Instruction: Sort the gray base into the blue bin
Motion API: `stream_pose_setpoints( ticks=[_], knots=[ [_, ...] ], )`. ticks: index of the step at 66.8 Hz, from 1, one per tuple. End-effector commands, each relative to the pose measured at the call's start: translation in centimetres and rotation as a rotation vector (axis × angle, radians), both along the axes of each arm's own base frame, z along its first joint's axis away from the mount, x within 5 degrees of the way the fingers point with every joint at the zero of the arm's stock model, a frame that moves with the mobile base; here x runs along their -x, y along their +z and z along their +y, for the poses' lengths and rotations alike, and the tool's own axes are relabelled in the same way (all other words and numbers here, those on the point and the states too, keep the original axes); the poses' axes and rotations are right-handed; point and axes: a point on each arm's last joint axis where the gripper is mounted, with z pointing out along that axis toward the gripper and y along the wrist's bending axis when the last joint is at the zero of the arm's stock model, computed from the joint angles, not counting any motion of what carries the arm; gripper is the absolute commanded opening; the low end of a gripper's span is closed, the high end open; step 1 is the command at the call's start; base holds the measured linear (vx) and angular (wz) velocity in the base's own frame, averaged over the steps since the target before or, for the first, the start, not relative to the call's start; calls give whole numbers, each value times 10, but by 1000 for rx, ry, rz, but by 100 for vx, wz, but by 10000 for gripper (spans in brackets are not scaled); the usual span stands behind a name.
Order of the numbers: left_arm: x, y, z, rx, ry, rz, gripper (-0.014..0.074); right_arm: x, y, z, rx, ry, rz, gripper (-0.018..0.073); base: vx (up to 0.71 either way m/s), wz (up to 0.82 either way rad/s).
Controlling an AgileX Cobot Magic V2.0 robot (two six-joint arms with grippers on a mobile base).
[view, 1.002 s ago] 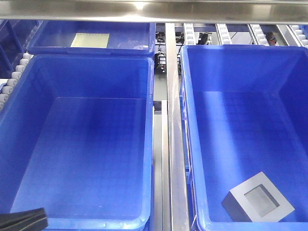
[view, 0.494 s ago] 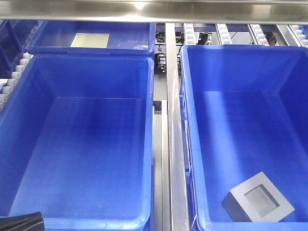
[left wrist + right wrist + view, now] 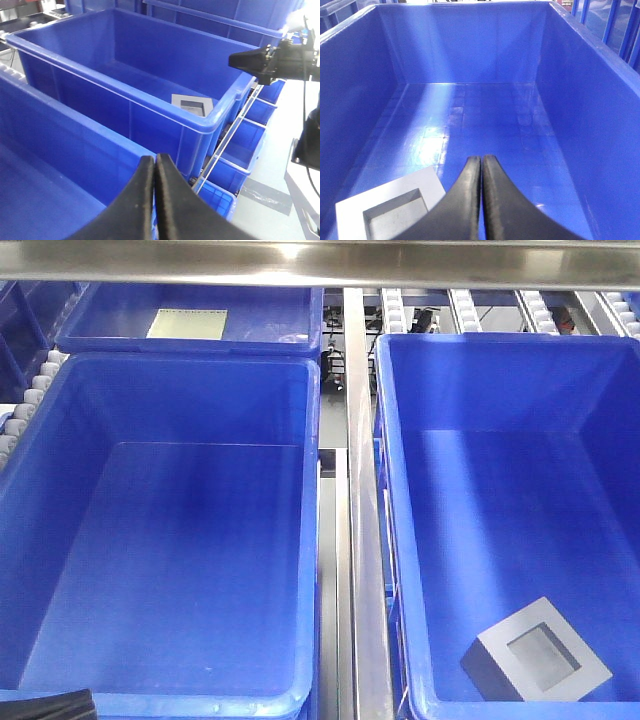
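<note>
retreating left gripper [image 3: 154, 165] lower in front view | both jaws clenched empty | gray base [image 3: 536, 651] unmoved in blue bin [image 3: 400, 540]

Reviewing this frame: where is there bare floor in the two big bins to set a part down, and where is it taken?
The left blue bin shows bare floor wall to wall. The right blue bin is bare across its far and middle floor; only its near corner holds the gray base, with the shut right pincer poised beside it.
</note>
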Motion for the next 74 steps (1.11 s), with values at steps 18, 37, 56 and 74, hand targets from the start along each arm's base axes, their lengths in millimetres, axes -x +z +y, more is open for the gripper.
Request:
stream_pose_setpoints(
  ticks=[18,37,56,74],
  knots=[
    [2,12,11,104,56,-87,-6,-2,3,0,18,-2,-32,-5,0,0],
    [15,-18,53,174,444,-224,-6,-2,3,0,18,-2,-32,-5,0,0],
    [9,-47,67,108,804,-238,-6,-2,3,0,18,-2,-32,-5,0,0],
    [-2,-78,74,89,976,-246,-6,-2,3,0,18,-2,-32,-5,0,0]
  ],
)
